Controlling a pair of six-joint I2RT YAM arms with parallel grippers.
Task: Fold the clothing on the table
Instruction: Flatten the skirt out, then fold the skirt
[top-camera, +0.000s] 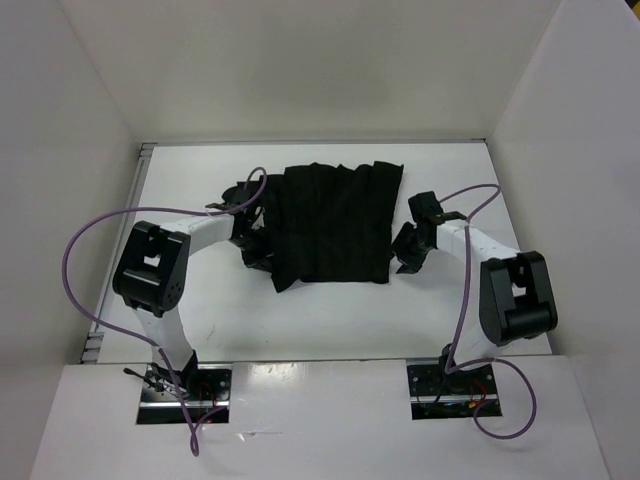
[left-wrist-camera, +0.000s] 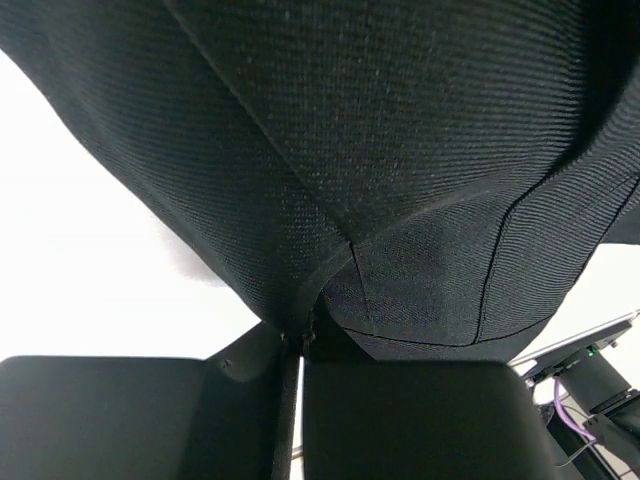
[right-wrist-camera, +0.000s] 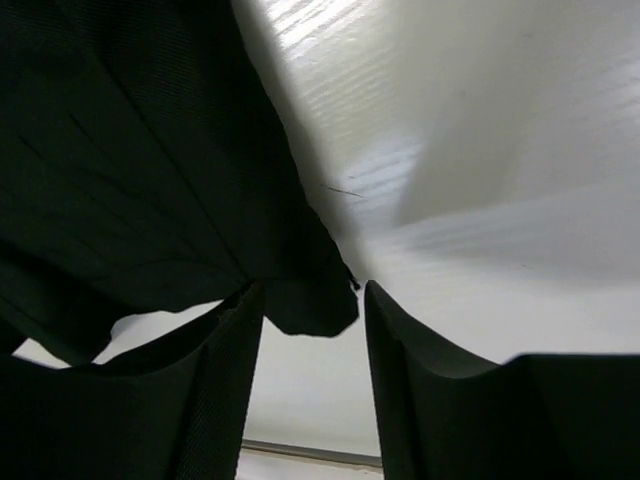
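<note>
Your left pincer (left-wrist-camera: 300, 345) is pressed together on the garment (left-wrist-camera: 380, 180), pinching a hemmed fold right at the fingertips. The knit fans up and out from that pinch and fills nearly all of its wrist view. Your right pincer (right-wrist-camera: 313, 292) stands spread, with a loose corner of the garment hanging into the gap between its fingers (right-wrist-camera: 225, 400). Whether that corner touches either finger you cannot tell.

From above, the left pincer sits against the garment's left edge, and the right pincer is just beside its right edge, by the near right corner. The garment lies about mid-table, closer to the far edge than to the near one. It is roughly rectangular, its far hem stepped and uneven, its near hem straighter. It is matte black, soft and finely ribbed, with parallel pleat-like creases running from far to near.

You have bare white table (top-camera: 300, 320) between the garment and the near edge, and wider strips along the left and right edges. A thin metal rail (top-camera: 143, 165) trims the left edge at the far corner. White walls (top-camera: 300, 60) close in the far, left and right sides. Purple cables (top-camera: 466, 300) loop from both arms: the left one arcs in over the garment's far left corner, and the right one bows out toward the right wall.
</note>
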